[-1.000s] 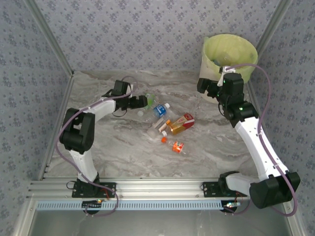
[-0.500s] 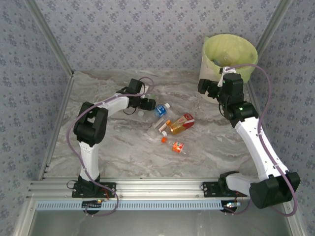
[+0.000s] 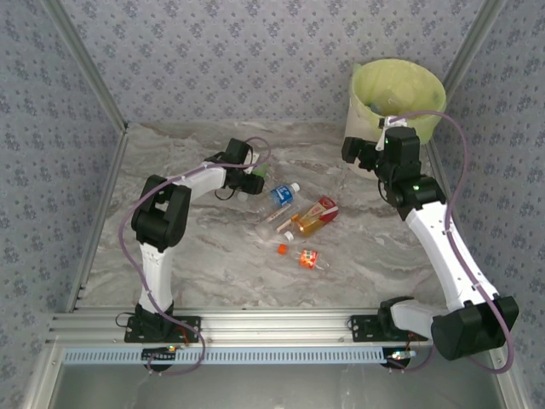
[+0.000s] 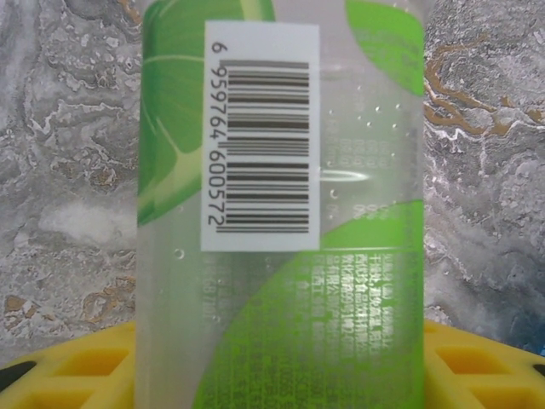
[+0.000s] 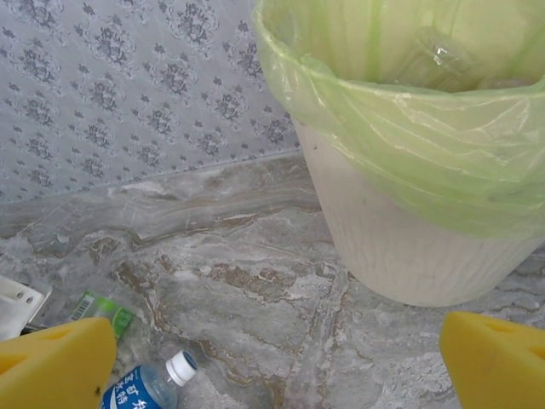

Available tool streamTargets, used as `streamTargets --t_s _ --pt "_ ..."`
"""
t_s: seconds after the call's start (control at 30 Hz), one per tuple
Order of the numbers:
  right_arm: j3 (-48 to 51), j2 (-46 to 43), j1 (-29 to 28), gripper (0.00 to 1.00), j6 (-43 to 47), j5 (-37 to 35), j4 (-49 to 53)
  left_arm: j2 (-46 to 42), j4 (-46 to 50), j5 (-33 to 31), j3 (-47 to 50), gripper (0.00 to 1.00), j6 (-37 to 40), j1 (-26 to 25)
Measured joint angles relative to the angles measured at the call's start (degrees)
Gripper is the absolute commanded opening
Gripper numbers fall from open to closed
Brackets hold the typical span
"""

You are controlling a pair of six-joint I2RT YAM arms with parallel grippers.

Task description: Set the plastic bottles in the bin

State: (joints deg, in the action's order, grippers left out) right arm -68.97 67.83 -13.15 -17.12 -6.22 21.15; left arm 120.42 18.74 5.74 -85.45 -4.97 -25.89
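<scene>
The marble counter (image 3: 213, 256) carries the bin (image 3: 426, 85) upright in its far right corner. Just beside the bin's near left side hangs the right gripper (image 5: 277, 366), its jaws spread wide and empty. Toward the counter's far left, the left gripper (image 3: 253, 181) is clamped on a green-labelled bottle (image 4: 281, 213); its long axis runs straight away from the wrist camera, barcode up. The remaining bottles lie mid-counter: a red-labelled one (image 3: 313, 215), a blue-labelled one (image 3: 282, 194) with its cap toward the far right corner, and an orange-labelled one (image 3: 306, 256) with its cap leftward.
</scene>
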Motion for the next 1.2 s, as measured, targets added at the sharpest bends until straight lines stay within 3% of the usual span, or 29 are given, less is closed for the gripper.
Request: streamTargets --t_s 0.17,0.67,1.03,1.2 --pt "0.31 0.44 -0.15 1.00 -1.07 2.32 -0.81 -1.64 0.07 0.22 0.76 0.48 -0.02 0.07" --pt "5.03 4.33 -3.61 1.00 -14.03 12.24 -7.80 -24.57 -9.27 1.57 15.87 0.46 -3.08 -0.13" --pt "5.29 9.03 -6.21 1.00 -23.63 22.84 -17.14 -31.89 -14.36 2.75 20.44 0.46 -3.63 -6.78" --pt "4.26 11.52 -6.67 1.00 -26.27 29.20 -20.41 -33.75 -17.27 2.84 21.55 0.46 -3.58 -7.26"
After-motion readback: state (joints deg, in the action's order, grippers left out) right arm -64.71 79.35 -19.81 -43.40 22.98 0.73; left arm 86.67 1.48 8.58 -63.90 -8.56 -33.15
